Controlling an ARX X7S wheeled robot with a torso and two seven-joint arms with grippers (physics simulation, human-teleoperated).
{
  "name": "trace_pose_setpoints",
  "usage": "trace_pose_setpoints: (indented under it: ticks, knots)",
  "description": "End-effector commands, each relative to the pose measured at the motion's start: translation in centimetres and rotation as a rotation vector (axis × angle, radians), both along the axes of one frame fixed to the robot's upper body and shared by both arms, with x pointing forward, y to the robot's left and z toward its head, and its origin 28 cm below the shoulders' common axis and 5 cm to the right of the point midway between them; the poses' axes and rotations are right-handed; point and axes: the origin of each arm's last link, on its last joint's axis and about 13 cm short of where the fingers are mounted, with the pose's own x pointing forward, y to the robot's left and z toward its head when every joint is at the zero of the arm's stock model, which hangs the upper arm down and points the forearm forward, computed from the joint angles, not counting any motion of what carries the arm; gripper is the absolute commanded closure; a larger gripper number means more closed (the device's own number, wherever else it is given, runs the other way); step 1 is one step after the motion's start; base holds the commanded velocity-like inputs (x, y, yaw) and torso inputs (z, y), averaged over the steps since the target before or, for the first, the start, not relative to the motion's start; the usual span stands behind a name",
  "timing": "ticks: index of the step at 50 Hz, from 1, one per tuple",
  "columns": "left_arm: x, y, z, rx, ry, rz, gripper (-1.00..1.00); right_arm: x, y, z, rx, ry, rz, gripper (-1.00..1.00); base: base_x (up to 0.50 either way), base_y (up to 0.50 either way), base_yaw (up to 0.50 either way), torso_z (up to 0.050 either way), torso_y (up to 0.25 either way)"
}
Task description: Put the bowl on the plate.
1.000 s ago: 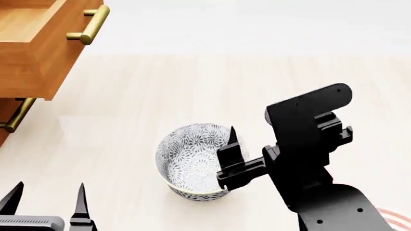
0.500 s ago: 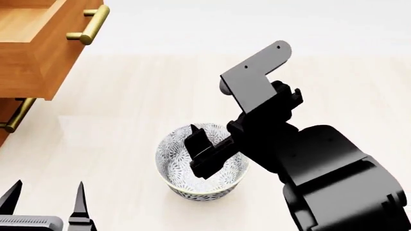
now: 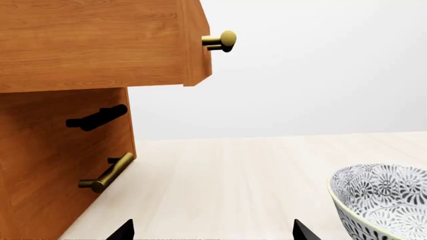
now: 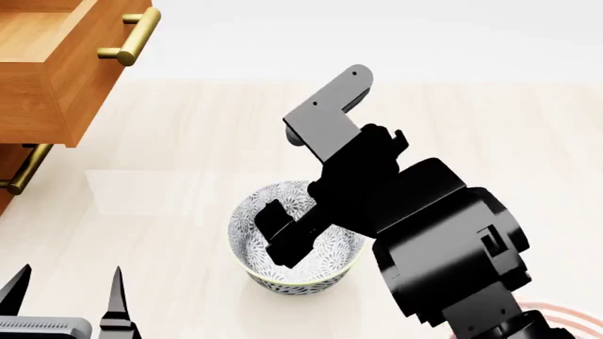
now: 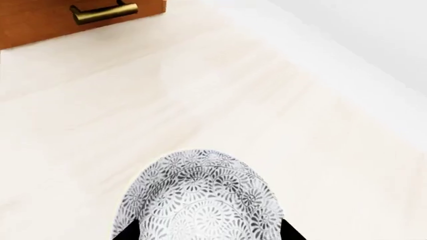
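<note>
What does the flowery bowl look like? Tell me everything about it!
The bowl is deep and round, white with tiny grey-black flowers covering it inside and out, and it has a pale rim. It looks like glazed china. It stands upright on the light wooden surface, and nothing shows inside it. The right gripper hangs over its middle, but whether it touches the bowl can't be told. The drawer cabinet is off to its side.

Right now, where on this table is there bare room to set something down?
Bare table lies between the drawers and the bowl, and beyond the bowl toward the far edge. It is crowded at the bowl, where the right arm hangs, and at the plate corner.
</note>
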Motion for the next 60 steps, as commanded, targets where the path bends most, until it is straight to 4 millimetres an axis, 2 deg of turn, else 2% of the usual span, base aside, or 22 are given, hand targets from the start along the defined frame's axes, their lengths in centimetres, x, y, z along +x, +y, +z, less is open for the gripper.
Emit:
trace_pose_setpoints:
  ticks: [1, 17, 22, 41, 60]
  knots:
    - [0.0, 0.0, -0.1, 0.002, 0.002, 0.001, -1.00, 0.5, 0.8, -0.9, -0.061, 0.048, 0.025, -1.00, 0.00, 0.00, 0.00, 0.000, 0.000]
    - [-0.1, 0.0, 0.1, 0.002, 0.001, 0.002, -1.00, 0.6, 1.8, -2.8, -0.095, 0.106, 0.072, -1.00, 0.00, 0.00, 0.00, 0.000, 0.000]
    - [0.0, -0.1, 0.1, 0.001, 0.002, 0.000, -1.00, 0.7, 2.0, -2.9, -0.099, 0.111, 0.079, -1.00, 0.00, 0.00, 0.00, 0.000, 0.000]
    - [-0.1, 0.0, 0.1, 0.000, 0.002, 0.004, -1.00, 2.4, 3.6, -4.3, -0.123, 0.141, 0.104, -1.00, 0.00, 0.00, 0.00, 0.000, 0.000]
    - [-0.1, 0.2, 0.1, -0.005, 0.001, 0.008, -1.00, 2.3, 5.0, -6.1, -0.152, 0.185, 0.151, -1.00, 0.00, 0.00, 0.00, 0.000, 0.000]
